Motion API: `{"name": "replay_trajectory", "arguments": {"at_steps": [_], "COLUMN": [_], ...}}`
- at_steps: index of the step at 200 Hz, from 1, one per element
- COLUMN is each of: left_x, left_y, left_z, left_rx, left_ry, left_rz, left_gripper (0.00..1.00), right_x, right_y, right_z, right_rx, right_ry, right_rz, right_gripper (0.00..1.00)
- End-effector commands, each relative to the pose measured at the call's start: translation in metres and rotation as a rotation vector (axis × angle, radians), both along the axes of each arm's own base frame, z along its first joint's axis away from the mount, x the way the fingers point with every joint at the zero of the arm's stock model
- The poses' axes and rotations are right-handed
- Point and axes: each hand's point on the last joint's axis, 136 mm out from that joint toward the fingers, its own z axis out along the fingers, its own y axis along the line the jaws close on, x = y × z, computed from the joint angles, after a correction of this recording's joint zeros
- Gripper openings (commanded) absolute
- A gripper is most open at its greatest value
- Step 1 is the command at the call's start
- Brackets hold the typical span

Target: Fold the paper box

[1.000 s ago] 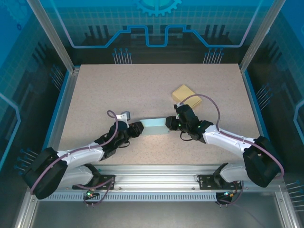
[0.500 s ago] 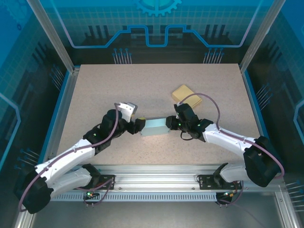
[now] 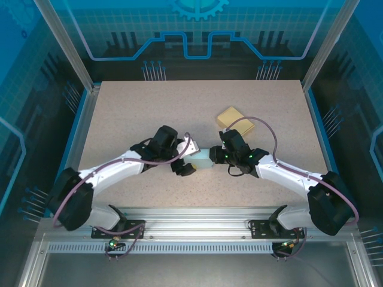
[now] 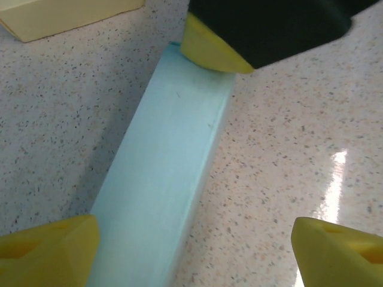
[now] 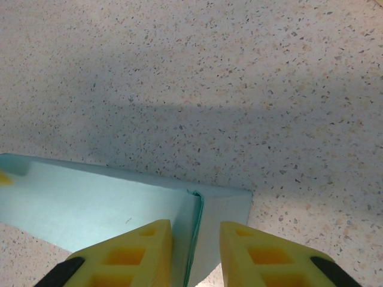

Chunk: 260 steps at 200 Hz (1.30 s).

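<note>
The pale blue paper box lay on the speckled beige counter, just near of the counter's middle, and both arms had met over it. From the left wrist camera it ran as a long, narrow slab slanting away up the picture.

And at the box's right end, the right gripper was clamped on it! Seen from the right wrist, its yellow fingers sat close together with a thin raised paper seam of the box standing between them. The left wrist camera caught one of those yellow fingertips pressed against the far end of the box.

At the box's left end, the left gripper stood with its jaws wide apart. One yellow fingertip sat right against the box's left side, and the other was well off to the right of the box, over bare counter. It gripped nothing.

Beyond the box and to its right lay a pale yellow folded paper box, flat on the counter and apart from the blue one, its corner peeking in at the top of the left wrist view.
</note>
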Motion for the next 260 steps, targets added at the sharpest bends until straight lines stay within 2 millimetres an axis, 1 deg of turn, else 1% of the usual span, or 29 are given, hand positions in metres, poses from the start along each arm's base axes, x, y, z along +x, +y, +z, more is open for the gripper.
{"name": "replay_trajectory", "arguments": {"at_steps": [1,17,34,54,67,84,99,125,142,148,153,185,195,220,235,260], "left_x": [0.006,0.008,0.007,0.007,0.008,0.006,0.005,0.005,0.008,0.008,0.01,0.019,0.021,0.03,0.037,0.05], "left_y": [0.003,0.005,0.006,0.008,0.01,0.011,0.012,0.015,0.016,0.015,0.016,0.017,0.017,0.022,0.026,0.032], "left_z": [-0.015,-0.025,-0.031,-0.035,-0.037,-0.039,-0.04,-0.041,-0.039,-0.038,-0.037,-0.028,-0.025,-0.012,-0.002,0.015], "left_rx": [0.1,0.147,0.169,0.185,0.197,0.203,0.21,0.231,0.241,0.245,0.248,0.282,0.287,0.299,0.299,0.313], "left_ry": [0.01,0.04,0.063,0.067,0.069,0.076,0.074,0.067,0.05,0.041,0.033,-0.046,-0.075,-0.151,-0.217,-0.328], "left_rz": [-0.037,-0.037,-0.043,-0.041,-0.035,-0.036,-0.033,-0.032,-0.027,-0.027,-0.021,0.0,0.004,0.037,0.063,0.1], "left_gripper": [0.85,0.84,0.81,0.74,0.67,0.52,0.5,0.33,0.32,0.29,0.28,0.08,0.05,0.04,0.04,0.03], "right_x": [-0.026,-0.027,-0.027,-0.028,-0.028,-0.028,-0.028,-0.028,-0.028,-0.028,-0.028,-0.026,-0.026,-0.025,-0.025,-0.027], "right_y": [-0.018,-0.019,-0.02,-0.021,-0.021,-0.021,-0.022,-0.023,-0.023,-0.024,-0.024,-0.024,-0.026,-0.032,-0.041,-0.063], "right_z": [-0.033,-0.032,-0.033,-0.033,-0.033,-0.032,-0.029,-0.024,-0.02,-0.018,-0.016,0.003,0.01,0.034,0.052,0.082], "right_rx": [-0.116,-0.118,-0.121,-0.124,-0.125,-0.125,-0.125,-0.124,-0.119,-0.117,-0.115,-0.1,-0.099,-0.1,-0.104,-0.114], "right_ry": [0.13,0.129,0.127,0.127,0.126,0.124,0.116,0.103,0.092,0.088,0.083,0.04,0.024,-0.027,-0.067,-0.138], "right_rz": [0.013,0.01,0.005,0.002,0.001,0.003,0.001,-0.004,-0.004,-0.004,-0.005,-0.003,-0.006,-0.016,-0.038,-0.09], "right_gripper": [0.28,0.28,0.28,0.28,0.28,0.28,0.28,0.28,0.28,0.28,0.28,0.31,0.34,0.45,0.56,0.74]}}
